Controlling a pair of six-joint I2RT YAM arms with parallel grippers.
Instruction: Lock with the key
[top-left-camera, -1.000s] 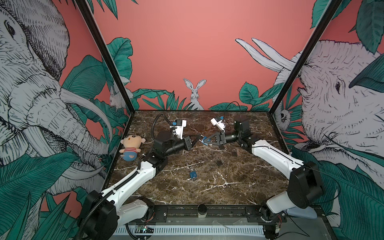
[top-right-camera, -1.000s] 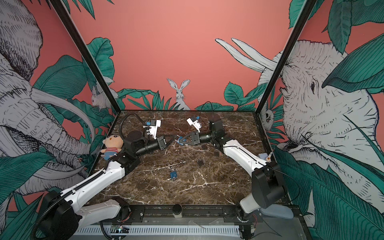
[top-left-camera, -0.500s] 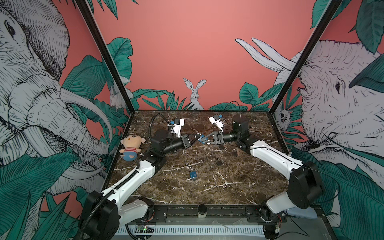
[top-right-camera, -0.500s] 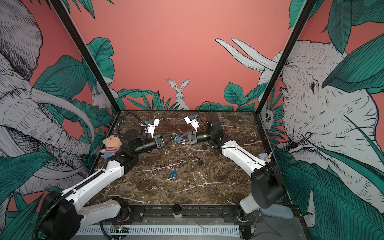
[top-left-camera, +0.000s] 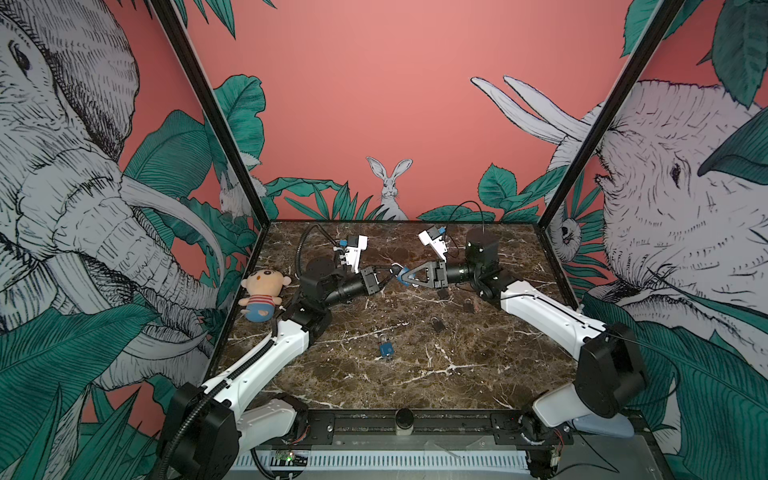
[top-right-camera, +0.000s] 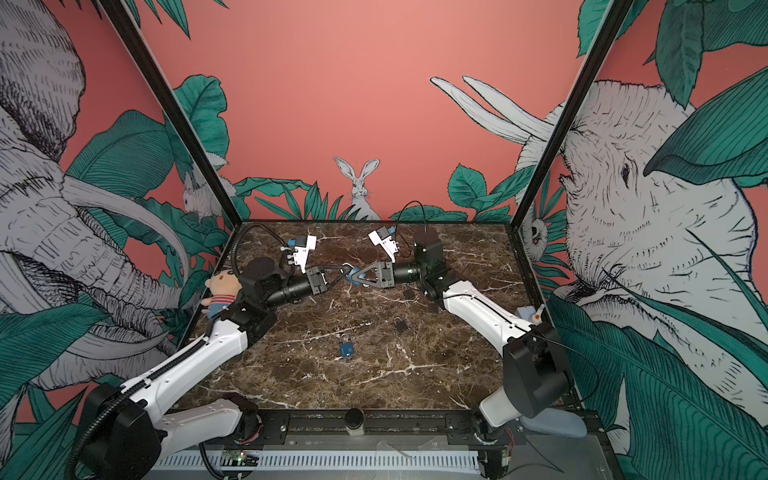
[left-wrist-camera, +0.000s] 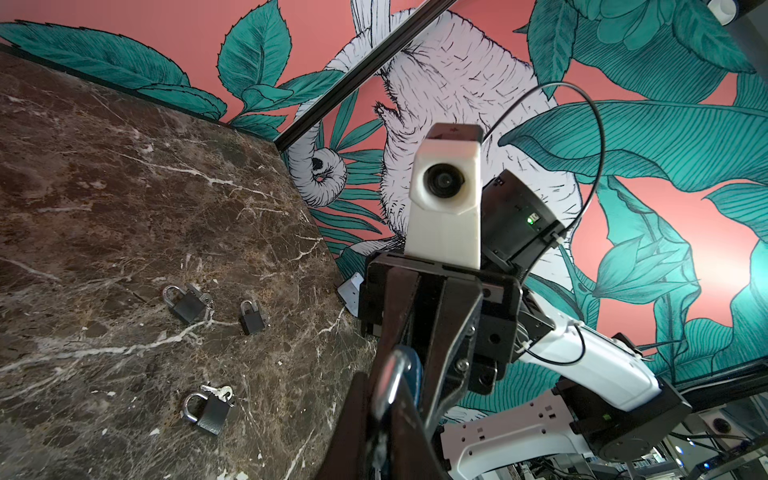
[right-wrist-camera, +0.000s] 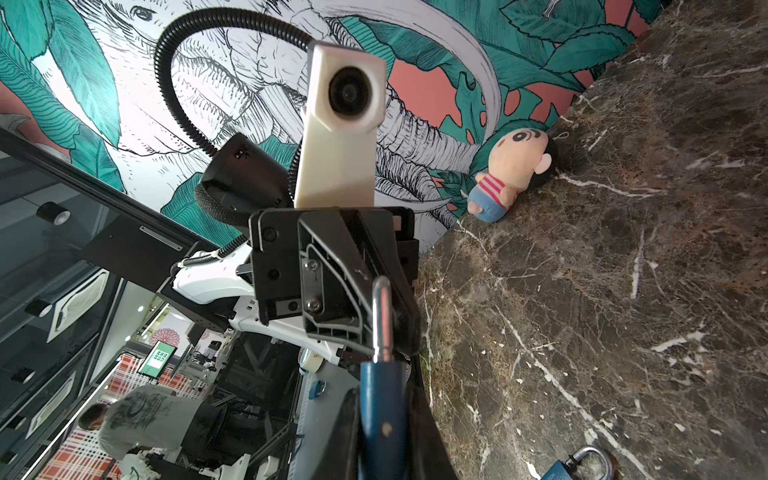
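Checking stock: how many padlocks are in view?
5. A blue padlock held up in the right gripper; a second blue padlock in the middle of the table; three black padlocks further right. More could be hidden.

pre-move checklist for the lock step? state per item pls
1. Grip: right end effector shut on blue padlock, off the table: ok.
2. Contact: left end effector shut at the shackle: ok.
3. Left pinch on the shackle: cannot tell.
4. Is the shackle seated in the body: cannot tell.
5. Is a key in this padlock: cannot tell, none visible.
6. Clutter: second padlock lies apart on the table: ok.
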